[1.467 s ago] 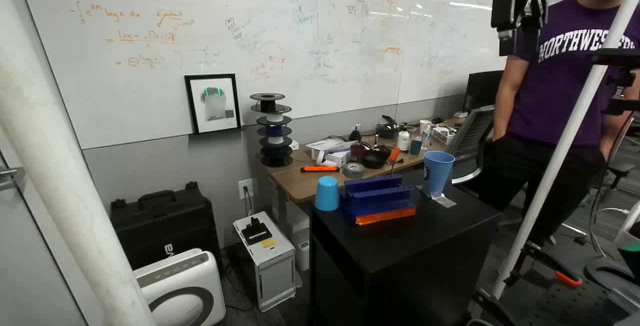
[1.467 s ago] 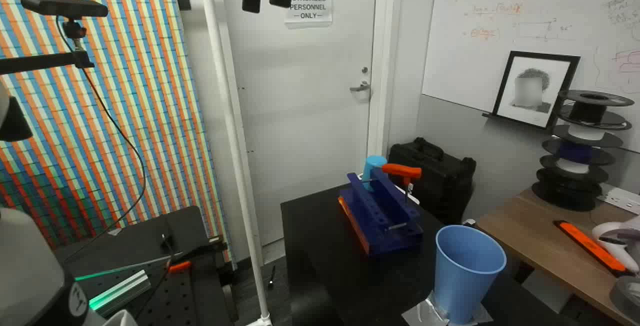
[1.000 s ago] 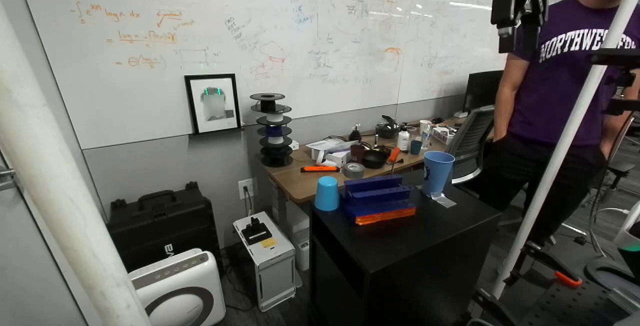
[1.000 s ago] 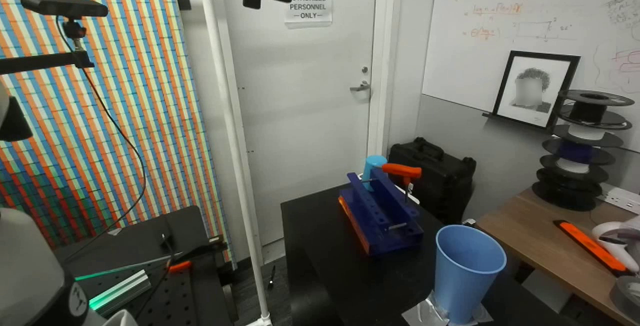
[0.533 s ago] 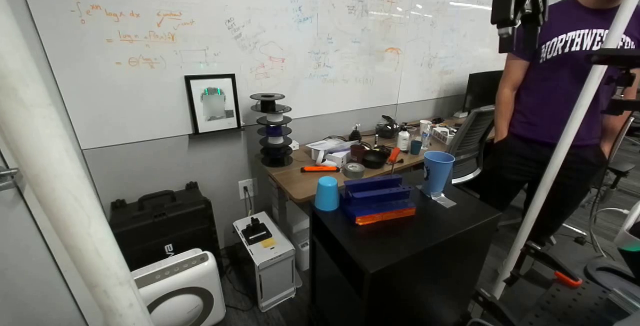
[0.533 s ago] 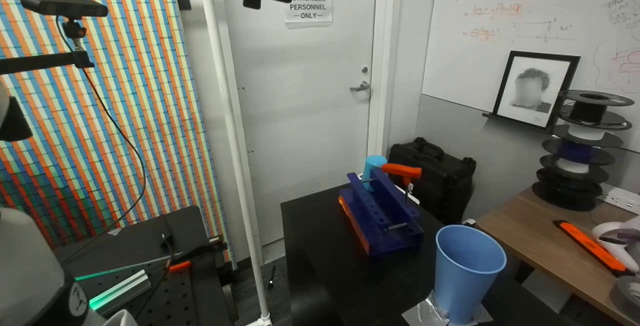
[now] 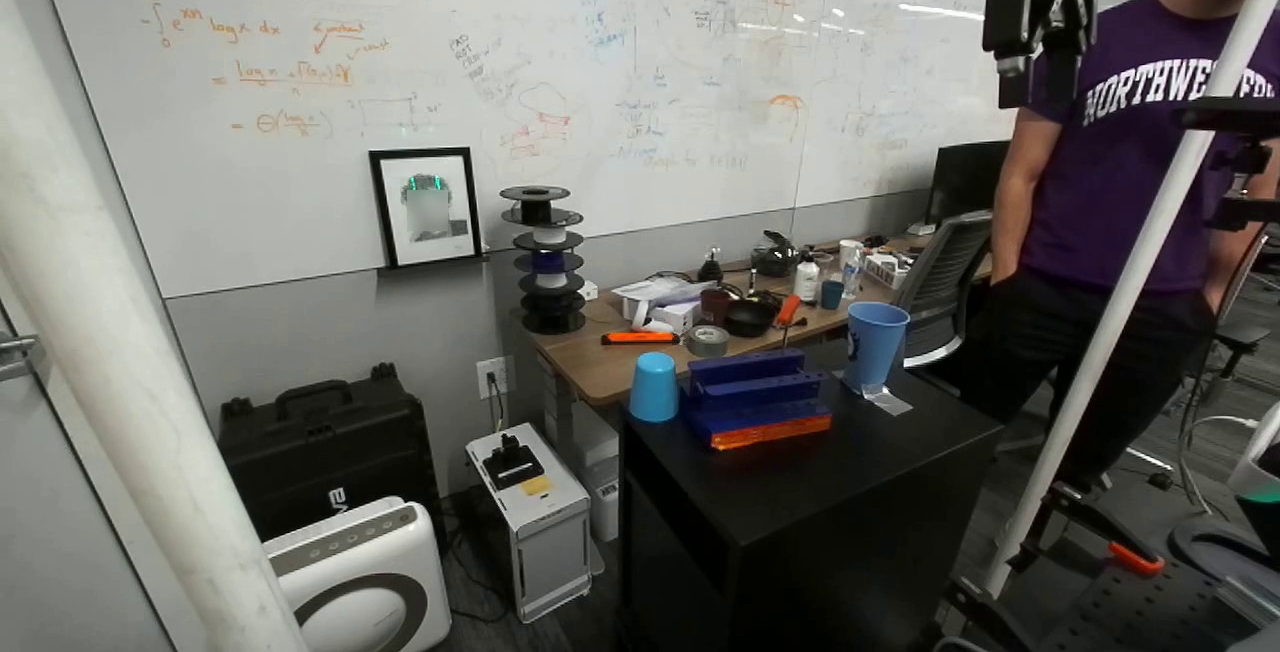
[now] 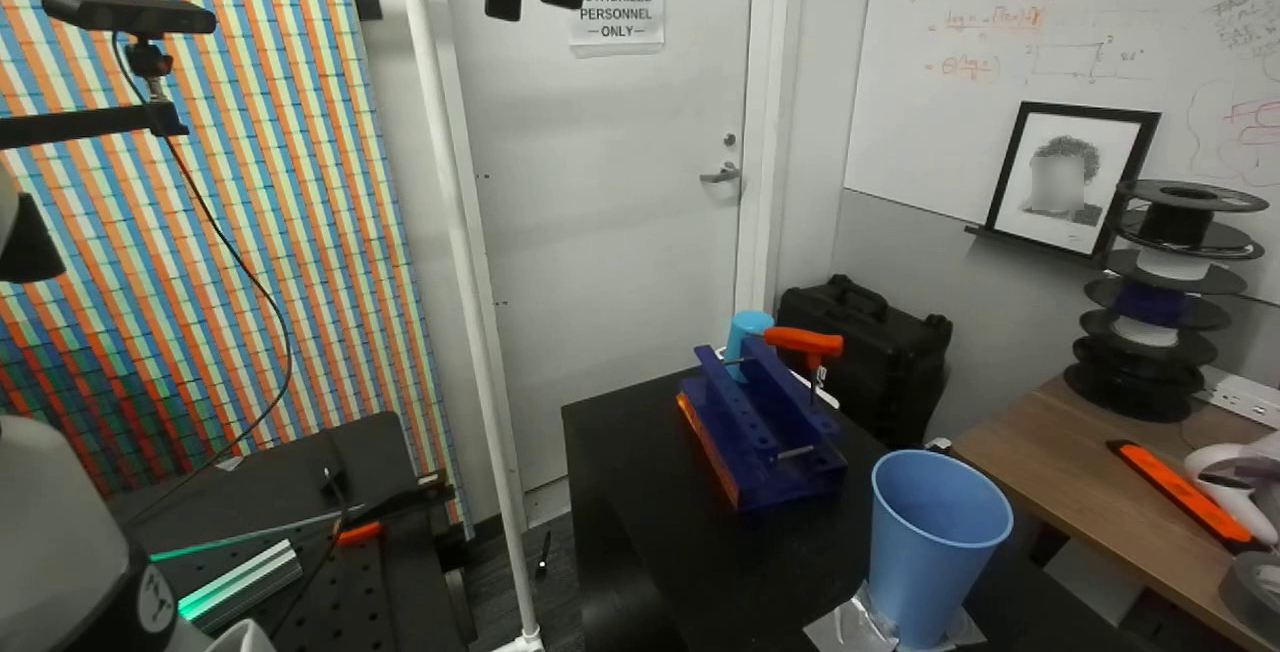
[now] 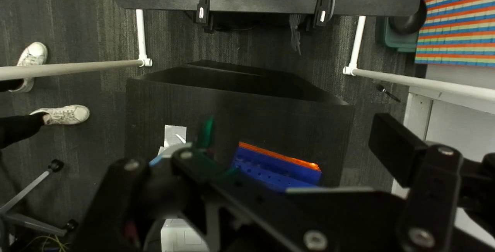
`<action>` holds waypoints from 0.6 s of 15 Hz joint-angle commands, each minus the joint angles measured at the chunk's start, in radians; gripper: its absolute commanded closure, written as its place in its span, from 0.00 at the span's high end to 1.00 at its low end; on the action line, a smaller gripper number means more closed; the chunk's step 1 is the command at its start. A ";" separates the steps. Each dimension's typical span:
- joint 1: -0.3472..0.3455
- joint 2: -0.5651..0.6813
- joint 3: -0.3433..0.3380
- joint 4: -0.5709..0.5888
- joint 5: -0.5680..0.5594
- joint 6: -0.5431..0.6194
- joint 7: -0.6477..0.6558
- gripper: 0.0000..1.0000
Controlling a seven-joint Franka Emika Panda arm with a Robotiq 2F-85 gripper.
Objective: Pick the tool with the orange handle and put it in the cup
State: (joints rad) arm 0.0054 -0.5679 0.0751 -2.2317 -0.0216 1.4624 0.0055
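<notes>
The tool with the orange handle stands upright in the navy rack, its orange T-shaped handle (image 8: 805, 340) on top and thin dark shaft below. Its handle also shows in an exterior view (image 7: 789, 309). It is hidden behind the gripper in the wrist view. The cup (image 8: 938, 532) is mid-blue and upright, taped down near the cabinet's edge; it also shows in an exterior view (image 7: 877, 347). Only a blue sliver of it shows in the wrist view. My gripper (image 7: 1040, 87) hangs high above the cabinet, open and empty; its fingers are apart in the wrist view (image 9: 299, 140).
The navy rack (image 7: 760, 392) with an orange base edge sits on the black cabinet (image 7: 800, 492). A paler light-blue cup (image 7: 655, 387) stands upside down beside it. A cluttered wooden desk (image 7: 590, 372) is behind. A white pole (image 7: 1110, 332) and a person (image 7: 1120, 162) are nearby.
My gripper rose very slightly early on and is now almost still, with a tiny drop in the last half second. The person shifted a little. The tool and cup have not moved.
</notes>
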 commanded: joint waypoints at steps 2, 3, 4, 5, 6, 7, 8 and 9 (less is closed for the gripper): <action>0.016 0.061 -0.006 0.097 0.011 -0.100 0.016 1.00; 0.015 0.077 -0.008 0.120 0.022 -0.132 0.018 1.00; 0.015 0.096 -0.010 0.149 0.031 -0.167 0.018 1.00; 0.014 0.111 -0.009 0.174 0.035 -0.195 0.024 1.00; 0.014 0.122 -0.008 0.196 0.035 -0.214 0.024 1.00; 0.014 0.134 -0.005 0.218 0.034 -0.231 0.026 1.00; 0.014 0.144 -0.004 0.237 0.033 -0.243 0.026 1.00; 0.014 0.152 -0.003 0.253 0.032 -0.254 0.029 1.00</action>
State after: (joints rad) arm 0.0056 -0.4677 0.0751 -2.0755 -0.0049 1.2770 0.0068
